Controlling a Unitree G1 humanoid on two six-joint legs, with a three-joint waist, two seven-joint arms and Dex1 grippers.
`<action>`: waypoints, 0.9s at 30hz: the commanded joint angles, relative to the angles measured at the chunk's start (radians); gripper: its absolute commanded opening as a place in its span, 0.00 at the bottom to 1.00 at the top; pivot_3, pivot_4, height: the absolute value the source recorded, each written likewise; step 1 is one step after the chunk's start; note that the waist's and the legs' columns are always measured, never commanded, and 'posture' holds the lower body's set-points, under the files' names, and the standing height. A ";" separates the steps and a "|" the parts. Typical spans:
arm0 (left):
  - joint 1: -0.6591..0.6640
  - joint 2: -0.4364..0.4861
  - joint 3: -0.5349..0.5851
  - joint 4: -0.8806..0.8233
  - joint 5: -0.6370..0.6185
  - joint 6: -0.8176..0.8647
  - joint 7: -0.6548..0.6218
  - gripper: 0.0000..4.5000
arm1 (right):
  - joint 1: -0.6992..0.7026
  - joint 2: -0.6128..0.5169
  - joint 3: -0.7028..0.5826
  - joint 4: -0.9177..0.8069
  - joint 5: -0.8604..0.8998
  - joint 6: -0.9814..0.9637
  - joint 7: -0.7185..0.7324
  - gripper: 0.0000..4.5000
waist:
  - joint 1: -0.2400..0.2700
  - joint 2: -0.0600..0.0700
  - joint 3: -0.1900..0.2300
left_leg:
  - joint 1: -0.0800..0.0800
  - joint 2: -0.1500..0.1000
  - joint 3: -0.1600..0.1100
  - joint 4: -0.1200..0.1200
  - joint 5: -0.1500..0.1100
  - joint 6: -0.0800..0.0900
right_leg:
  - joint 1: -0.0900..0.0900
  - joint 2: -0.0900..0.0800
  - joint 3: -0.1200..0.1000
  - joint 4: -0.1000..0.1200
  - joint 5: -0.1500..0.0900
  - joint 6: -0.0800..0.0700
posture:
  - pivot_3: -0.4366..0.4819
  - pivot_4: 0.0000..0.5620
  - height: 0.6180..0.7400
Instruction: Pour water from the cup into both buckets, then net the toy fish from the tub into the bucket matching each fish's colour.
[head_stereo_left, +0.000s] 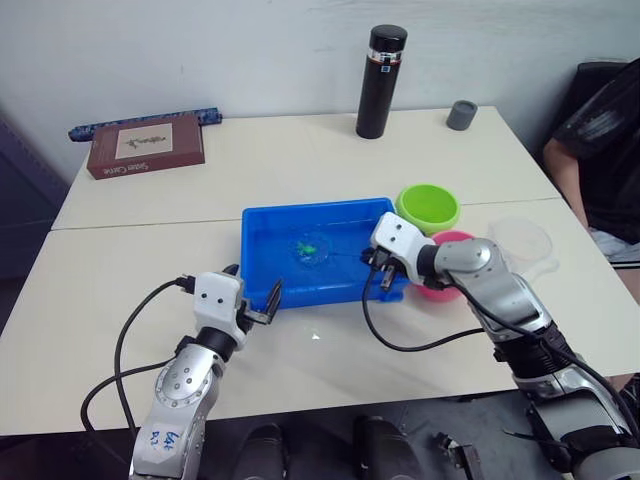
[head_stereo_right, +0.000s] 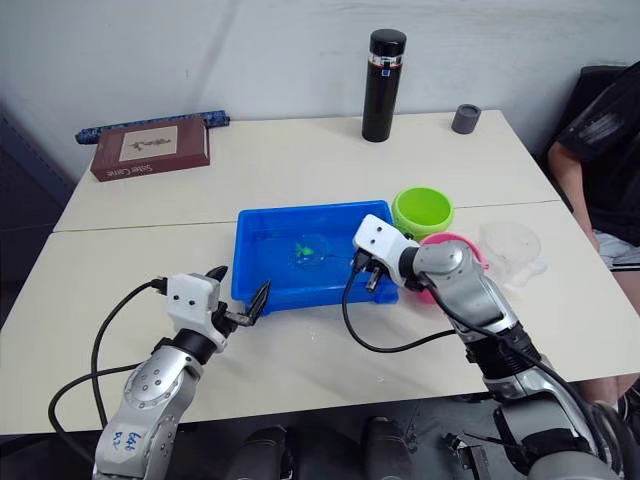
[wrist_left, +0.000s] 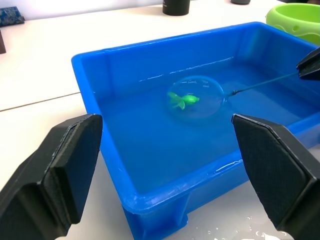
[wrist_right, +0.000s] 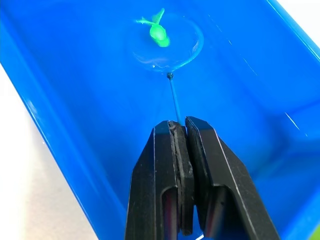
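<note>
On the pale tabletop we have the blue tub near the middle, holding water, with the green bucket and the pink bucket just beside its right end and the clear cup set down upright past them, looking empty. From that we judge the pouring is likely done, though we cannot see water inside either bucket, and the netting is under way. One green fish is all we can make out in the tub, and it lies inside the hoop of the net, which sits low in the water; it is not yet lifted toward the green bucket. Whether other fish already sit in the buckets we cannot tell. Our right gripper hangs over the tub's right end with its fingers pressed together on the net's thin wire handle. Our left gripper waits at the tub's near left corner, fingers spread wide, holding nothing.
</note>
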 joint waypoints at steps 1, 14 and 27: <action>-0.009 -0.006 -0.004 -0.045 0.007 0.000 0.008 0.99 | -0.005 0.011 0.003 -0.061 0.011 0.024 0.009 0.00 | 0.000 0.000 0.000 | 0.000 0.000 -0.001 0.000 0.000 0.000 | 0.000 0.000 0.000 0.000 0.000 0.000 | 0.48 0.27 1.00; -0.019 0.000 -0.008 -0.040 0.001 0.005 -0.007 0.99 | -0.121 0.072 -0.181 -0.243 0.264 0.557 -0.026 0.00 | 0.000 0.000 0.000 | 0.000 0.000 -0.006 -0.001 0.000 0.000 | -0.001 -0.002 0.000 0.000 0.000 -0.001 | 0.48 0.27 1.00; -0.040 0.034 -0.005 0.013 -0.020 -0.031 -0.082 0.99 | -0.054 -0.069 -0.336 -0.454 0.400 0.727 -0.095 0.00 | 0.002 0.000 0.000 | -0.003 -0.001 -0.006 -0.005 -0.001 0.001 | -0.002 -0.004 -0.002 -0.005 -0.001 -0.003 | 0.48 0.27 1.00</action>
